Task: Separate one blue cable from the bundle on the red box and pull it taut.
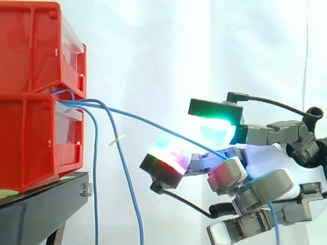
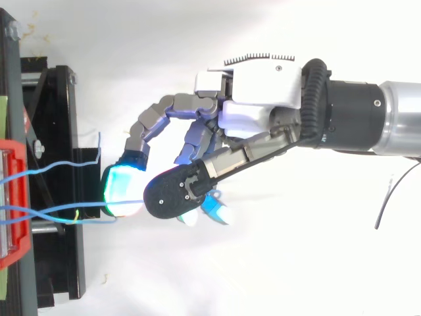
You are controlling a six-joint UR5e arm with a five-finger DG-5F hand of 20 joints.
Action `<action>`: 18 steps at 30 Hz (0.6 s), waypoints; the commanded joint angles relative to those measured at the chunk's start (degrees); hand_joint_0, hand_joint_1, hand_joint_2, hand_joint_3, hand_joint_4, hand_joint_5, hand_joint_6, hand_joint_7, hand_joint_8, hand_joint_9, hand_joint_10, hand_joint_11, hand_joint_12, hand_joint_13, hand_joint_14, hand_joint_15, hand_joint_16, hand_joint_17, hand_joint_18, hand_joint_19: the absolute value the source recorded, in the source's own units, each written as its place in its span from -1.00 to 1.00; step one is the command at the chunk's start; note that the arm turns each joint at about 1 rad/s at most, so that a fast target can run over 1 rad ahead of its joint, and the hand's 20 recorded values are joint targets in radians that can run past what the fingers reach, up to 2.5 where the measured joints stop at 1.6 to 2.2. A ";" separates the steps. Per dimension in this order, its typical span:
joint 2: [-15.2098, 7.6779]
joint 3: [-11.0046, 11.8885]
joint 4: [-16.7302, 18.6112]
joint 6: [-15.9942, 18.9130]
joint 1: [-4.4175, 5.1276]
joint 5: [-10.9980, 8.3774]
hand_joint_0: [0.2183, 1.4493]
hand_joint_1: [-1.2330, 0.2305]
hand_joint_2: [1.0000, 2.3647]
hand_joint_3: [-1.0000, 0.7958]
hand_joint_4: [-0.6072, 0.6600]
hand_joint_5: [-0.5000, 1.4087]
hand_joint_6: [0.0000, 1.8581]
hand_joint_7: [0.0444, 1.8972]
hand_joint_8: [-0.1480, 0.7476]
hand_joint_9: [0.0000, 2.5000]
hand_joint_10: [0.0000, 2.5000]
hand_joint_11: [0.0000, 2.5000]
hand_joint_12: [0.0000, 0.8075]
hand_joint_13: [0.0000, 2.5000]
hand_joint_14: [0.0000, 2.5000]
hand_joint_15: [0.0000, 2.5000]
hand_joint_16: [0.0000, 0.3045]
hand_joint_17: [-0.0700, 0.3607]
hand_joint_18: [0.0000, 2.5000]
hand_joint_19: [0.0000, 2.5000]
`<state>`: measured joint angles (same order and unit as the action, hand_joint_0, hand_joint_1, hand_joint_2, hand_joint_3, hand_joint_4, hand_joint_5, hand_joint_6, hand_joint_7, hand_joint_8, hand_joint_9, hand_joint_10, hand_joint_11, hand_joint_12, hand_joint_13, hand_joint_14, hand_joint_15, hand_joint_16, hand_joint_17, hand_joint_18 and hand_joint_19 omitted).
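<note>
Side view: hand (image 1: 278,166) pinches one blue cable (image 1: 153,123) leading from red bins (image 1: 30,127).

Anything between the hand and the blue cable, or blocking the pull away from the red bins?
Nothing visible. The blue cable runs from the red bins straight in among the curled fingers of the hand. The other blue cables hang down beside the bins, apart from the hand and out of the pull's way.
</note>
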<state>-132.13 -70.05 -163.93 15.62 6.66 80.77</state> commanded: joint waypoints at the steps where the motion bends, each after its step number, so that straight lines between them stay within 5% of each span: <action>1: 0.12 0.00 -0.17 -0.06 0.19 0.00 -0.32 -0.33 -0.98 -0.22 -0.04 -0.64 0.02 -0.34 -0.12 -0.01 -0.98 -0.29 -0.10 0.07 -0.98 -0.33 -0.71 -0.21 -0.45 -0.56; 18: 0.12 0.00 -0.17 -0.50 0.46 0.00 -0.58 -0.19 -1.00 -0.44 0.08 -0.62 0.00 -0.36 -0.03 0.06 -0.98 -0.30 0.01 0.03 -0.98 -0.41 -0.66 -0.13 -0.42 -0.57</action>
<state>-132.02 -70.05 -164.09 15.26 7.11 80.77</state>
